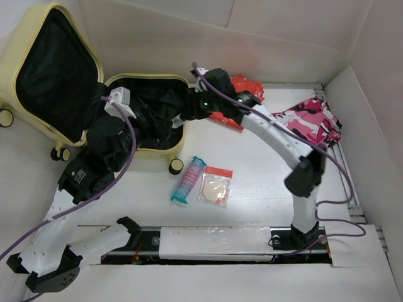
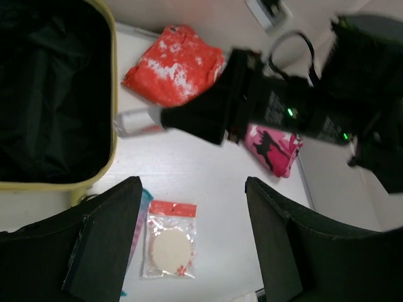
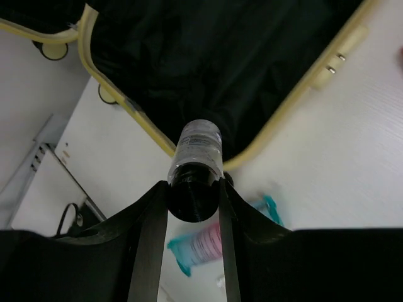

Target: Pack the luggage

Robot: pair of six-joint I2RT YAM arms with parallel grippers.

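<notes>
Luggage [image 3: 239,56] rim under right claw [image 3: 194,185], gripping bottle [image 3: 198,141]

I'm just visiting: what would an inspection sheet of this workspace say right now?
Surface: white table, partly covered.
Job's things: yellow suitcase open, black lining; small clear bottle held above its rim.
Clutter: orange cloth, pink patterned cloth, pink tube, packet with round pad, all outside the suitcase.
Grippers: right gripper shut on the bottle; left gripper open, holding nothing.
Cables: purple cables along both arms.
Surroundings: white walls.
</notes>
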